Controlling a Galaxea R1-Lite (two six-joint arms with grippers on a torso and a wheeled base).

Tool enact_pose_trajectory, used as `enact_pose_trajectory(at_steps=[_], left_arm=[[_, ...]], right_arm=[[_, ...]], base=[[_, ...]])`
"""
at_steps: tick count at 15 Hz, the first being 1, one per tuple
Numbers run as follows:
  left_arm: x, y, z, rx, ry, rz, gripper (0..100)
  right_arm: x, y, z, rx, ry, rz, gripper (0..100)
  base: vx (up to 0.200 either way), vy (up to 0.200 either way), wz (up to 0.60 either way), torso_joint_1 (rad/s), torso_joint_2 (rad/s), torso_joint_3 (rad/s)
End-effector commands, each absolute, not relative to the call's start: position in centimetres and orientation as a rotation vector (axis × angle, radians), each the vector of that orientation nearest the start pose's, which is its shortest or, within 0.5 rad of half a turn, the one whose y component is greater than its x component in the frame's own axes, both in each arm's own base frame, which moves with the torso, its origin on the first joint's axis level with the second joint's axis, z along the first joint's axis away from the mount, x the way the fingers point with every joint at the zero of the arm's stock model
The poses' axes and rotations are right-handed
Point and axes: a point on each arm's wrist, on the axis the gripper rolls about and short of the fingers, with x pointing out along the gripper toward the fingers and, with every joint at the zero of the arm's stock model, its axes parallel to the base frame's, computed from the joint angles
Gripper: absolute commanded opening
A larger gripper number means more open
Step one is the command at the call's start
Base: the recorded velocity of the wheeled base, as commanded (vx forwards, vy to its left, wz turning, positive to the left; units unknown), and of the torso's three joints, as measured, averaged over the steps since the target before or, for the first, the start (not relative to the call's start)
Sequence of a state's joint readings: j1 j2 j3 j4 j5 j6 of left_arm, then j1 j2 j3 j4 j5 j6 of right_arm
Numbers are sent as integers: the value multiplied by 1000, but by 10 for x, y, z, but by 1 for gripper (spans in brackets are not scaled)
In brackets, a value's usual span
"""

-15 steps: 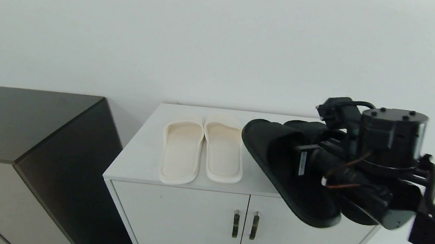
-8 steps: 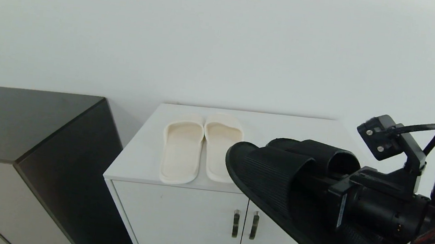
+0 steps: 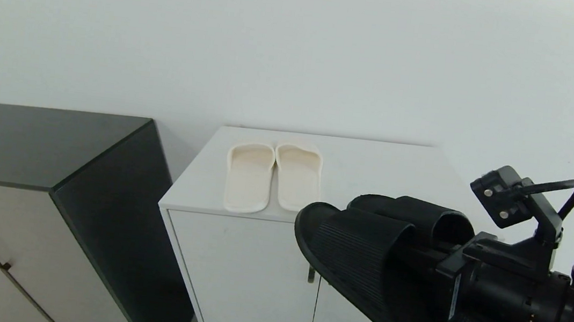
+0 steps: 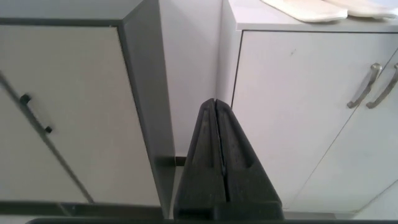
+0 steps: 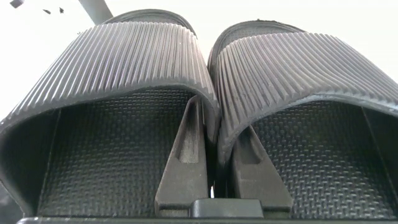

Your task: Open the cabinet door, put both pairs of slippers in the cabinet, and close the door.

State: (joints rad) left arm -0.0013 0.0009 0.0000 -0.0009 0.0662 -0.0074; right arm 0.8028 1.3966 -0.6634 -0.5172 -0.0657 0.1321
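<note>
My right tool (image 5: 216, 124) gripped the black slippers (image 3: 364, 245) by their inner walls, in front of the cabinet (image 3: 247, 275). Its doors were shut. Next, I judged, my closed, empty left tool (image 4: 216, 111) should pull a handle (image 4: 364, 86).

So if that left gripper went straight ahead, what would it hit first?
The left gripper points into the gap between the dark cabinet and the white cabinet, so probably the wall behind. It might clip the white cabinet's side first; depth is unclear.
</note>
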Motion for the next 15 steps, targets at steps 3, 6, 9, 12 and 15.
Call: enact_pose_trajectory(at_steps=[3, 6, 9, 12, 15], left_arm=[[-23, 2, 76, -9, 0, 64, 0], [-23, 2, 76, -9, 0, 64, 0], [-23, 2, 76, -9, 0, 66, 0], [-23, 2, 76, -9, 0, 64, 0], [-23, 2, 76, -9, 0, 64, 0]], right_arm=[[158, 162, 210, 27, 257, 721, 0], [153, 159, 205, 24, 276, 776, 0], [144, 153, 206, 33, 278, 870, 0], [142, 153, 203, 27, 288, 883, 0], [142, 153, 203, 28, 287, 887, 0]], base=[[0, 0, 0, 0, 0, 0], [0, 0, 0, 0, 0, 0], [0, 0, 0, 0, 0, 0], [0, 0, 0, 0, 0, 0], [0, 0, 0, 0, 0, 0]])
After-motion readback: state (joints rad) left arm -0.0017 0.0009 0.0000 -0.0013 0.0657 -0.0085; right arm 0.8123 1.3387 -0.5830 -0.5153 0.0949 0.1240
